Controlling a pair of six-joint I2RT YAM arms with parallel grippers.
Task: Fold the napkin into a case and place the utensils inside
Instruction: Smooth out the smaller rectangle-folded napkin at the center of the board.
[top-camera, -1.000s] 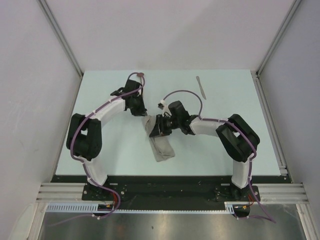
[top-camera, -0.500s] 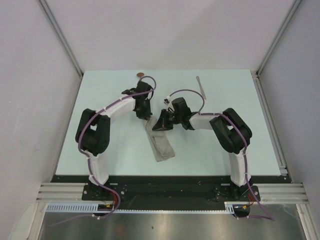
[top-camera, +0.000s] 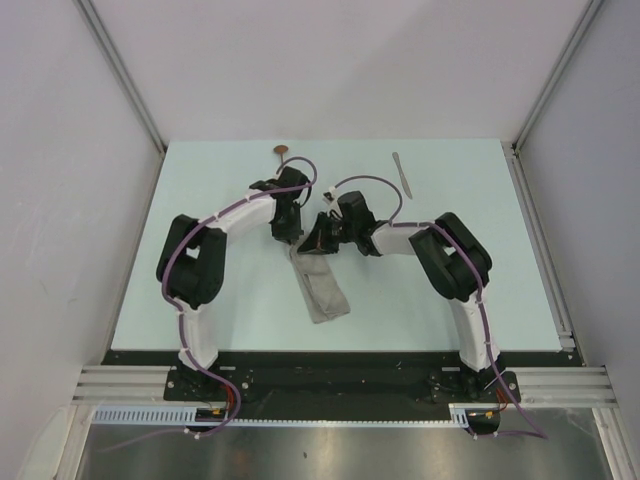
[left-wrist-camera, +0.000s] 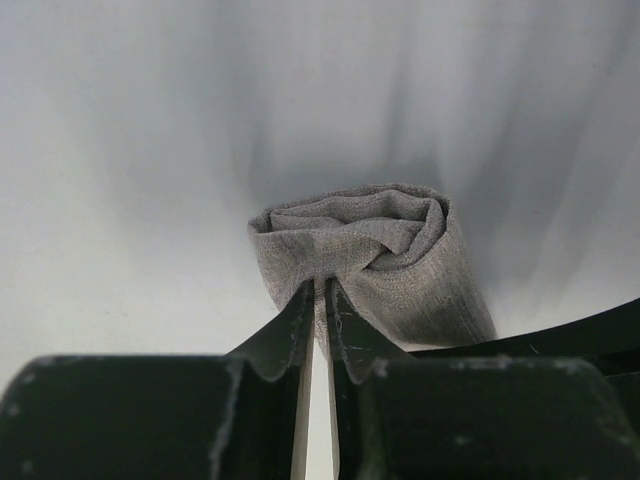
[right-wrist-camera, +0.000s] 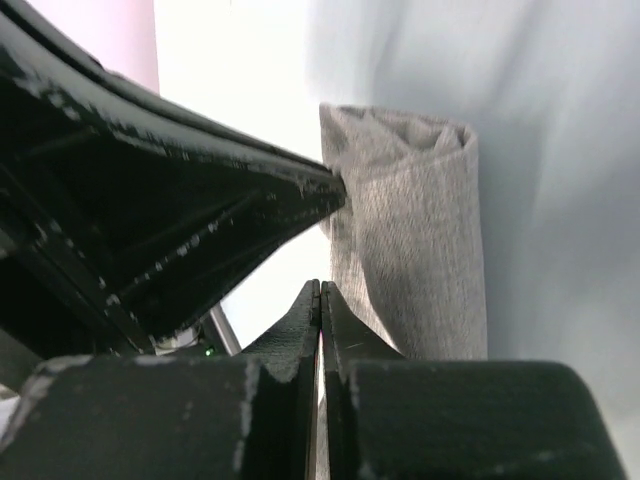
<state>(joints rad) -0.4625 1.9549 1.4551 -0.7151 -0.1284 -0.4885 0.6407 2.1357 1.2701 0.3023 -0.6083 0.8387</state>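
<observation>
At table (top-camera: 450, 280) centre, the folded napkin (top-camera: 325, 295) lies lengthwise, its far end covered from above by the left gripper (top-camera: 292, 237) and right gripper (top-camera: 313, 246). Left pinches its rim; right, jaws pressed together, sits just beside it. Spoon (top-camera: 283, 151) and knife (top-camera: 402, 172) lie well apart, farther back.

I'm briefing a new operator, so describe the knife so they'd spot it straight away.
Look at the pale table and go towards its far edge, right of centre. The knife lies there alone: a slender silver-grey strip, unlike the copper-brown spoon further left or the grey napkin near the middle.
</observation>
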